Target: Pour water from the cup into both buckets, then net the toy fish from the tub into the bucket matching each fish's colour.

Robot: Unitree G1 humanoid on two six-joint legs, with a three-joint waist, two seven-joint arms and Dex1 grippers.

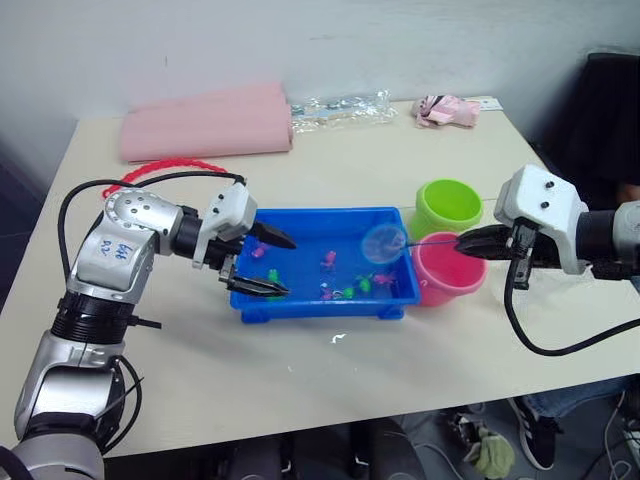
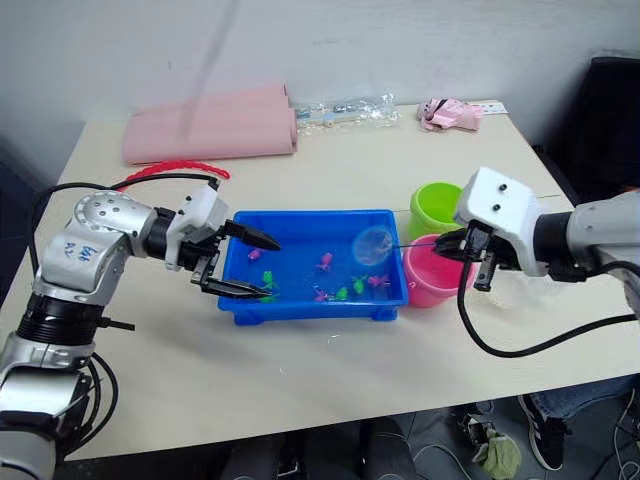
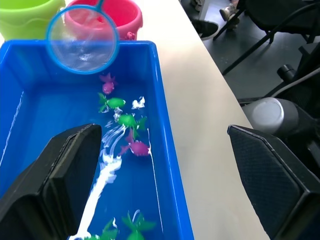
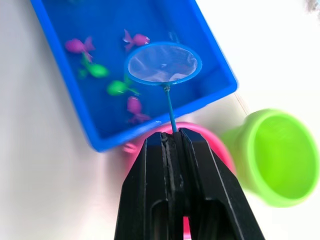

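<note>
We find the right gripper (image 1: 468,243) clamped on the handle of the net (image 1: 384,242), its fingers pressed together on the thin rod at its outer end. The net ring hangs over the right end of the tub (image 1: 325,302), above the water, with nothing visible in the mesh. The handle runs over the pink bucket (image 1: 449,275), which stands just right of the tub; the green bucket (image 1: 449,207) stands just beyond it, farther from us.

The left gripper (image 1: 268,262) is spread wide and holds nothing; it straddles the near wall of the tub at the left end, one finger over the water and one outside.

The fish (image 3: 128,120) lie loose in the water, green and pink mixed, most along the near side toward the right half.

On handling, we judge the net light but whippy: a long thin handle held at its end gives little control at the ring, and the mesh will drag in water. A grip nearer the ring would stiffen it, though the present hold looks adequate. The fish appear small, slick and free to drift, so a slow scoop from beneath should suit them better than a chase. The tub holds water and may slide or slop; the left gripper is well placed to steady its wall. The buckets look light and easily tipped by a knock from the handle.
</note>
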